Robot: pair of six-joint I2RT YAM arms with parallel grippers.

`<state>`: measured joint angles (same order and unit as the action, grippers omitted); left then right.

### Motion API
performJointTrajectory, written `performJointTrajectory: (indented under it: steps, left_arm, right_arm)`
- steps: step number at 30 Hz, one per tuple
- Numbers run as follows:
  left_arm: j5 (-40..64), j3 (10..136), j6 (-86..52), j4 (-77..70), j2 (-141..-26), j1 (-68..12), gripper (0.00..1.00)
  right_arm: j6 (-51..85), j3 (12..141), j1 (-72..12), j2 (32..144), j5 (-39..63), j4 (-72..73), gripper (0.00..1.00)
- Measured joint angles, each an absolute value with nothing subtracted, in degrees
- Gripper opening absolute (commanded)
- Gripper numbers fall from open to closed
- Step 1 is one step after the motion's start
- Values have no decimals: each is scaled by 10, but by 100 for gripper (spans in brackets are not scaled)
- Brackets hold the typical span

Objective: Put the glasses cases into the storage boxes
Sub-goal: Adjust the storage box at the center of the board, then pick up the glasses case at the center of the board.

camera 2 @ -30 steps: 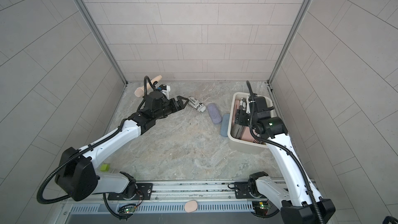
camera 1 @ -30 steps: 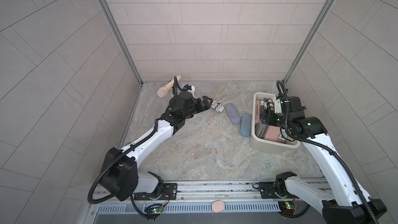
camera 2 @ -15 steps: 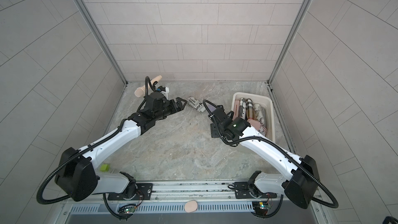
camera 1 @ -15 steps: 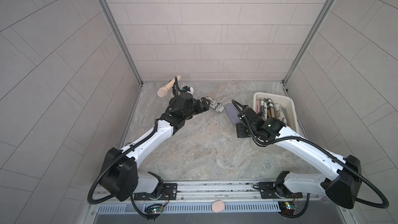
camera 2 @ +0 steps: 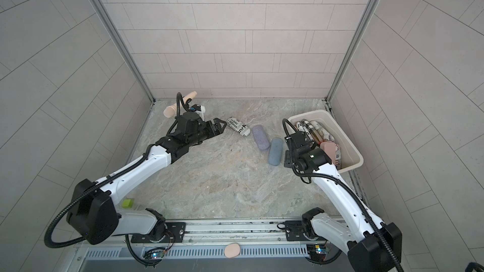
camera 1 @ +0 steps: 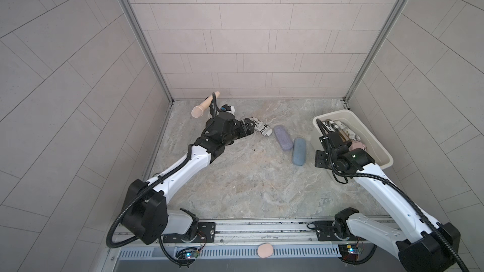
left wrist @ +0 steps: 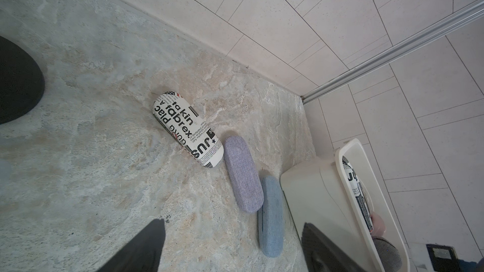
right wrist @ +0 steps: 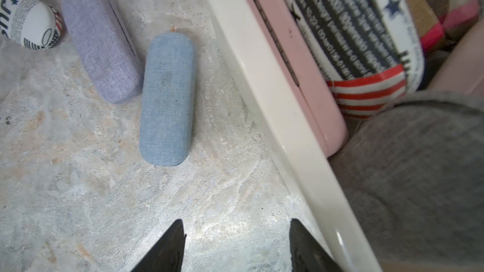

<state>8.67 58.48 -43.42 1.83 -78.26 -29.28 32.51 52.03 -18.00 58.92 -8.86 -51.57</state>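
Note:
Three glasses cases lie in a row on the stone floor: a newspaper-print one (camera 1: 260,129) (left wrist: 188,129), a lavender one (camera 1: 282,137) (right wrist: 102,40) and a light blue one (camera 1: 298,151) (right wrist: 167,98). The cream storage box (camera 1: 377,142) (right wrist: 262,74) at the right holds several more cases, among them a pink one (right wrist: 301,74) and a grey one (right wrist: 419,166). My left gripper (camera 1: 248,125) (left wrist: 233,223) is open and empty, just left of the newspaper-print case. My right gripper (camera 1: 323,159) (right wrist: 237,221) hangs open and empty over bare floor, between the light blue case and the box's left wall.
A pink microphone (camera 1: 201,108) on a black stand sits in the back left corner, behind my left wrist. A small pink oval pad (camera 1: 265,250) rests on the front rail. A green block (camera 2: 127,202) lies by the left arm's base. Tiled walls close three sides.
My right arm left the box, swung out over the cases on the floor, then drew back beside the box's left wall, its jaws a little narrower. The left arm has not moved.

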Motion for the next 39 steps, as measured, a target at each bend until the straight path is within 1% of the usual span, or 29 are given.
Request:
performJointTrajectory:
  steps: [2,5,8,15,21,28,29,31,34,36,39]
  left_arm:
    - [86,585,-434,19,-783,-293,89]
    - [85,585,-432,20,-782,-293,89]
    - [83,585,-429,21,-780,-293,89]
    - [77,585,-425,21,-777,-293,89]
    - [74,585,-424,24,-777,-293,89]
    - [74,585,-424,25,-777,-291,89]
    - [74,585,-424,25,-777,-290,89]
    - [74,585,-424,25,-777,-290,89]
    - [75,585,-424,25,-777,-287,89]
    - [75,585,-424,25,-777,-285,89]
    - [76,585,-424,25,-777,-283,89]
  right_arm:
    - [315,520,-176,595,-76,-514,67]
    - [309,521,-177,607,-63,-506,78]
    - [315,528,-190,627,-63,-496,84]
    - [331,566,-233,699,-84,-453,90]
    - [339,593,-239,793,-97,-411,93]
    - [342,634,-238,892,-95,-374,93]
    - [344,638,-237,901,-95,-369,92]
    - [347,644,-235,924,-94,-360,85]
    - [347,657,-227,961,-91,-357,79]
    - [346,662,-223,980,-88,-354,77]
    - [343,662,-216,990,-79,-350,77]
